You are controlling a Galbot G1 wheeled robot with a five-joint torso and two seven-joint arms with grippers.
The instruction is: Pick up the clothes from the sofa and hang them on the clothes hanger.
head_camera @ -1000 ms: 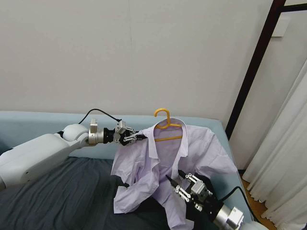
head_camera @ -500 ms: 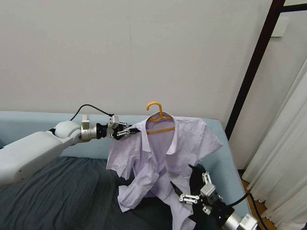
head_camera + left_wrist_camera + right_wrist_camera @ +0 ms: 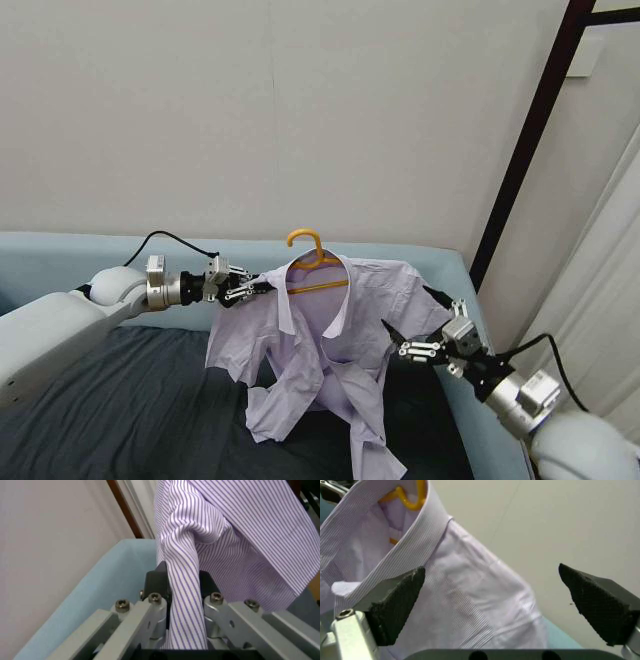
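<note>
- Sofa (image 3: 60, 262): light blue back, dark seat, in front of me.
- Purple striped shirt (image 3: 335, 335): draped on the hanger, held up over the sofa seat, tails drooping towards it.
- Yellow hanger (image 3: 305, 241): inside the collar, hook sticking up.
- My left gripper (image 3: 262, 288): clamped on the shirt's left shoulder fabric, carrying it.
- My right gripper (image 3: 408, 312): jaws spread wide, holding nothing, close by the shirt's right shoulder; contact unclear.
</note>
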